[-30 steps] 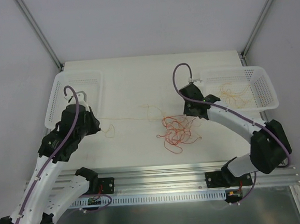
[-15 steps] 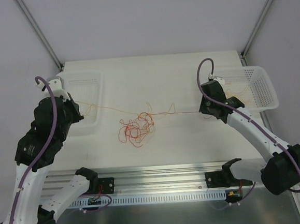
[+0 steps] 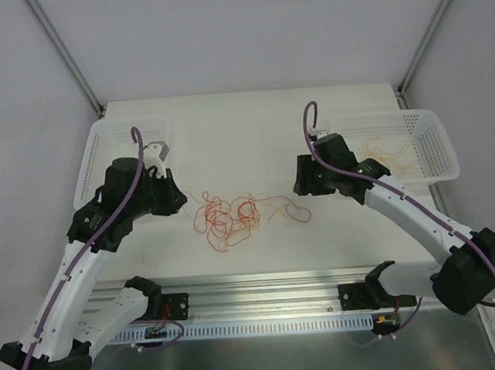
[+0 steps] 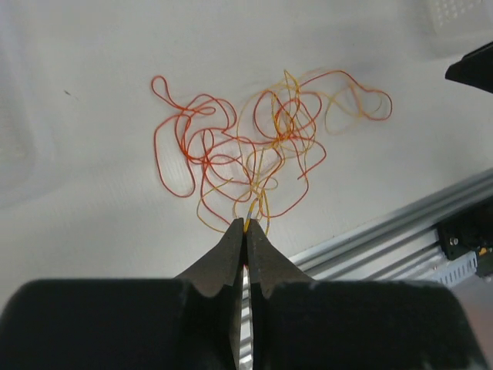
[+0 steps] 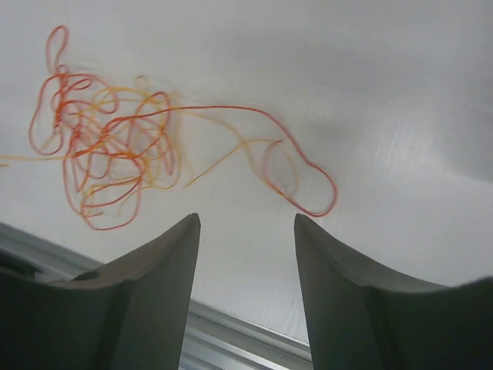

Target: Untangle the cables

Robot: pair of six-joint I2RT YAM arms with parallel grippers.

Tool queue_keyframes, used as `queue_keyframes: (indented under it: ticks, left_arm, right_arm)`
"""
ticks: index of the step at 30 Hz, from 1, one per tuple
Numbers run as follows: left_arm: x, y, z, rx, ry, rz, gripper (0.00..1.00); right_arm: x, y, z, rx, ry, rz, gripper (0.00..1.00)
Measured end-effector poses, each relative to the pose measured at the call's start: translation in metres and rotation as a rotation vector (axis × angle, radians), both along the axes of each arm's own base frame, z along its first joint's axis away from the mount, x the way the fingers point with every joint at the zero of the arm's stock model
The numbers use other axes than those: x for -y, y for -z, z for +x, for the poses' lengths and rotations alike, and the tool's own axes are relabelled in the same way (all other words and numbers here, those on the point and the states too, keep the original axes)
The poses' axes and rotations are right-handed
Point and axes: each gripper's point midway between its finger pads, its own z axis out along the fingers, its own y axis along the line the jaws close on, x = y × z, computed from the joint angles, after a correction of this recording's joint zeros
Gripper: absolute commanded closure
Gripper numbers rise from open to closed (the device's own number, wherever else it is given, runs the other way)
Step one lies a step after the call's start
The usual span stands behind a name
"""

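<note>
My arms have swung back inward and the cables (image 3: pixel 233 216) now lie slack on the surface (image 3: pixel 227 144) between them. My left pincer (image 4: pixel 246 228) is clamped on a yellow strand. My right pincer (image 5: pixel 246 220) is apart just beside the tangle.

My left arm (image 3: pixel 70 276): bent up from the near left corner, wrist by the left edge.
My left gripper (image 4: pixel 245 230): fingers pressed together, nipping a strand of the cables (image 4: pixel 262 146).
My right gripper (image 5: pixel 246 223): fingers spread apart.
</note>
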Motion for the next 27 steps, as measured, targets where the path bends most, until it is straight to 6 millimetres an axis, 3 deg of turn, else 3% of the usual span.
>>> queue_keyframes:
  ticks: [2, 6, 10, 17, 22, 27]
  left_arm:
    - [0.005, 0.013, -0.005, -0.038, 0.027, -0.008, 1.0]
    - [0.009, 0.02, -0.011, -0.053, 0.051, -0.024, 1.0]
    - [0.009, 0.024, -0.014, -0.049, 0.054, -0.035, 1.0]
    - [0.009, 0.029, -0.017, -0.061, 0.046, -0.048, 1.0]
    - [0.008, 0.031, -0.02, -0.063, 0.04, -0.056, 1.0]
    - [0.008, 0.038, -0.022, -0.08, 0.033, -0.056, 1.0]
  right_arm:
    - [-0.023, -0.01, -0.004, 0.016, -0.09, 0.024, 0.39]
    - [-0.068, -0.032, -0.005, 0.058, -0.236, 0.068, 0.39]
    - [-0.108, -0.031, 0.004, 0.055, -0.329, 0.09, 0.41]
    - [-0.143, 0.032, 0.008, -0.086, -0.394, 0.055, 0.44]
    - [-0.153, 0.071, 0.003, -0.171, -0.414, 0.018, 0.43]
    - [-0.157, 0.097, -0.003, -0.204, -0.407, -0.038, 0.43]
